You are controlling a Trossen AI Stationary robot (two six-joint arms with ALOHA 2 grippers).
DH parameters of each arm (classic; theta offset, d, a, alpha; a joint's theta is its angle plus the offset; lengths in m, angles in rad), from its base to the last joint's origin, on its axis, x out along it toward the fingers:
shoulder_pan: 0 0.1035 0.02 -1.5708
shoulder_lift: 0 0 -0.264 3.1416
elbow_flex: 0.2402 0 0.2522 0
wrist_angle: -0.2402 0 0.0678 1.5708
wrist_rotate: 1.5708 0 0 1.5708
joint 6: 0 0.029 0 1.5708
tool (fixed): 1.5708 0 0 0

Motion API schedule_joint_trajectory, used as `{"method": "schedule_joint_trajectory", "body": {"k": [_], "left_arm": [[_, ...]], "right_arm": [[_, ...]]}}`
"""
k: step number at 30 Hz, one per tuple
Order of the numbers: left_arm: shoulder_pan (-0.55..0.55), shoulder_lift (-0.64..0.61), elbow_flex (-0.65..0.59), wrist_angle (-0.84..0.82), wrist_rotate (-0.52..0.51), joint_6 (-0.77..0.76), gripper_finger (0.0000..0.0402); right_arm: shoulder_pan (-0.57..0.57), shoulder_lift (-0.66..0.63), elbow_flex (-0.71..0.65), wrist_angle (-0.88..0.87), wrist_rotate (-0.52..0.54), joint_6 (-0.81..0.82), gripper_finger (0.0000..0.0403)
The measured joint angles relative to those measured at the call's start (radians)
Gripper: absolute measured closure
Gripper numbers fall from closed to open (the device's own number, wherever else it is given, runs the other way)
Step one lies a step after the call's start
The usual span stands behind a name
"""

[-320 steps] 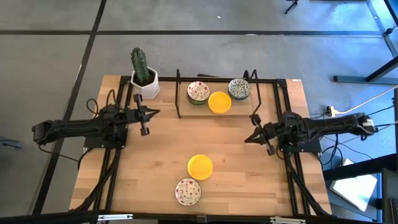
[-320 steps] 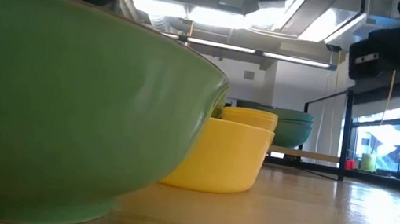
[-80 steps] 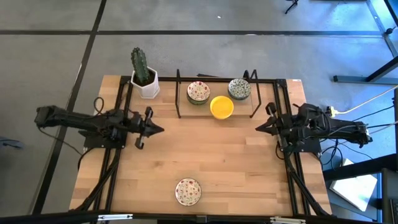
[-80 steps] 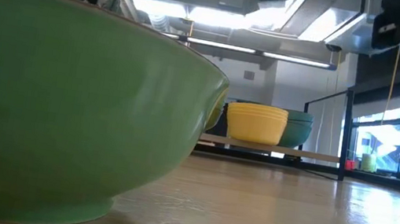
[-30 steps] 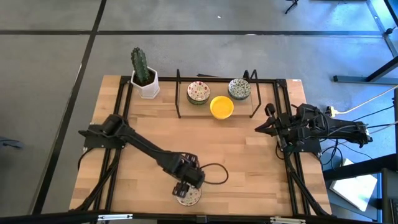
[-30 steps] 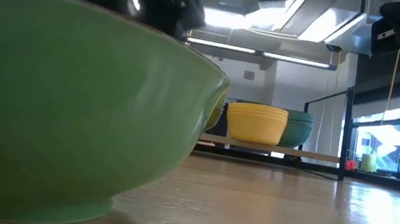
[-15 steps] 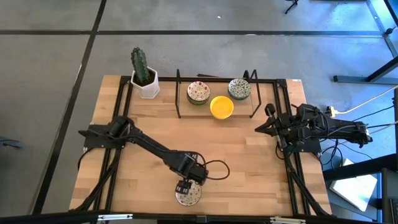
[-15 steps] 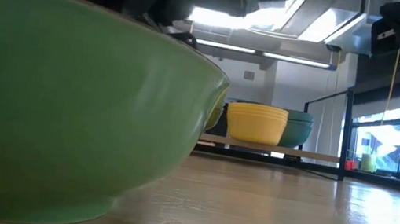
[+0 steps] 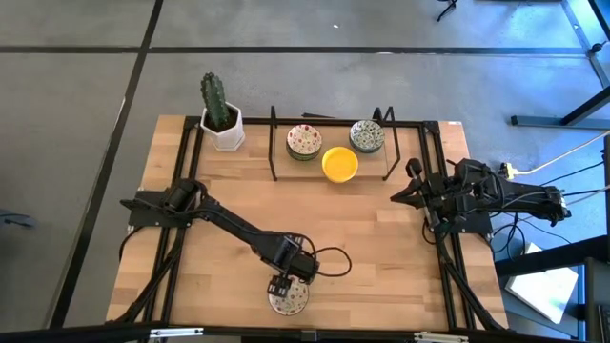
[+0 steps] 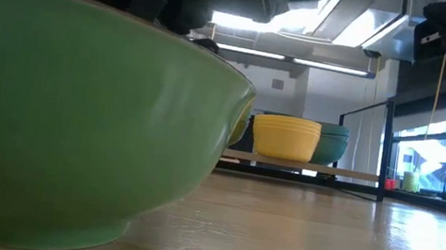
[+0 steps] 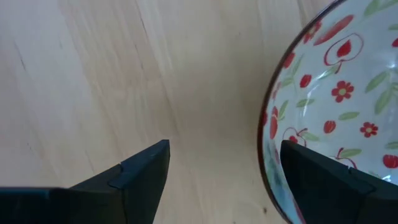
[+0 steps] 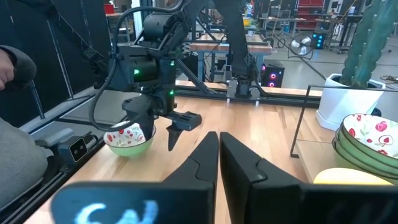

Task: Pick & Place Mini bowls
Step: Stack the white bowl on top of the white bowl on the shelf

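Left gripper (image 9: 282,286) jaws released, straddling floral bowl (image 9: 288,299) rim, worktop (image 9: 381,267) 6 o'clock. Right gripper (image 9: 412,193) jaws clenched, empty, 3 o'clock.

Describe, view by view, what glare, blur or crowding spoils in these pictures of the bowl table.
Low view: the green-sided bowl fills the left half, soft-edged, and the ceiling lights glare. Left wrist view: too close, only the floral bowl's rim between the left gripper's open fingers. Right wrist view: the shut right gripper blocks the middle. High view: even light.
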Motion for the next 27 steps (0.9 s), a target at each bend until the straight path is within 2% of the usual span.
{"method": "schedule_joint_trajectory", "body": {"k": [4, 8, 12, 16, 18, 23, 27], "left_arm": [[0.0, 0.0, 0.0, 0.006, 0.0, 0.009, 0.0119], [0.0, 0.0, 0.0, 0.006, -0.001, 0.017, 0.0164], [0.0, 0.0, 0.0, 0.001, -0.002, 0.024, 0.0238], [0.007, 0.0, 0.0, 0.001, -0.006, 0.035, 0.0338], [0.013, -0.008, 0.004, 0.005, 0.032, 0.032, 0.0379], [0.018, -0.027, 0.003, -0.017, 0.034, 0.083, 0.0386], [0.024, -0.1, -0.006, -0.075, 0.002, 0.16, 0.0394]], "right_arm": [[0.0, 0.0, 0.0, 0.0, 0.0, 0.0, 0.0385], [0.0, 0.0, 0.0, 0.0, 0.0, 0.0, 0.0385], [0.0, 0.0, 0.0, 0.0, 0.0, 0.0, 0.0385], [0.0, 0.0, 0.0, 0.0, 0.0, 0.0, 0.0386], [0.0, 0.0, 0.0, 0.0, 0.0, 0.0, 0.0386], [0.0, 0.0, 0.0, 0.0, 0.001, -0.002, 0.0386], [0.0, 0.0, 0.0, -0.008, 0.0, -0.001, 0.0386]]}}
